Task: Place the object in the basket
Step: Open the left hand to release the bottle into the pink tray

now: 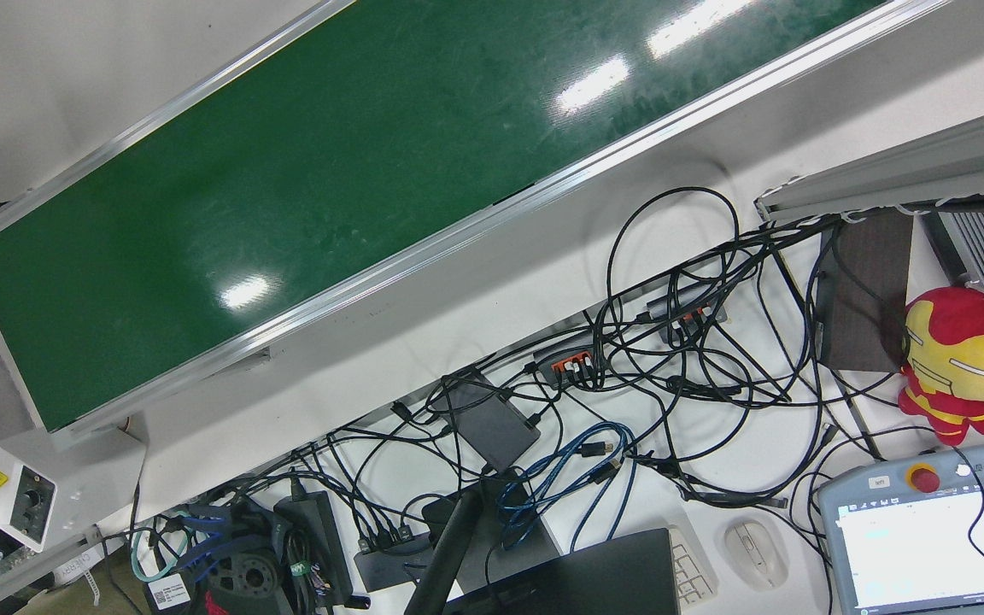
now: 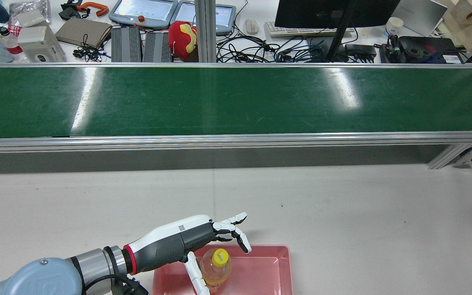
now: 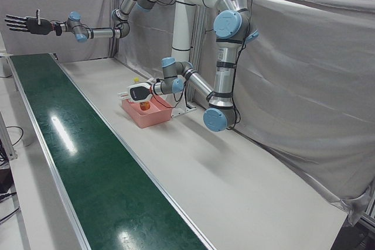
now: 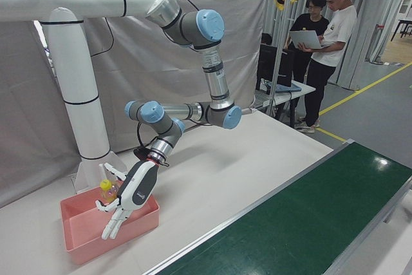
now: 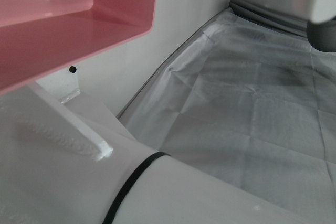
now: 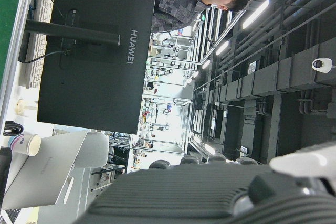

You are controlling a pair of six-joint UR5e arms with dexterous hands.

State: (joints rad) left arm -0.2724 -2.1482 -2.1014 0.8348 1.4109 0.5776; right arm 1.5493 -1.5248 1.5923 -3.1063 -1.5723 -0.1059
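Bottle (image 2: 216, 268) with the yellow cap stands inside the pink basket (image 2: 268, 270), just under the left hand (image 2: 203, 241), whose fingers are spread and hold nothing, so I'd say placing is done and lifting clear comes next.

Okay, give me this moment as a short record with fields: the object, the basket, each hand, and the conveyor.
object: bottle with yellow cap, upright inside the basket
basket: pink basket, on the white table in front of the arm's pedestal
left hand: left hand over the basket, fingers spread around the bottle, not clearly closed on it
right hand: right hand raised high, open, holding nothing
conveyor: green belt, nothing on it
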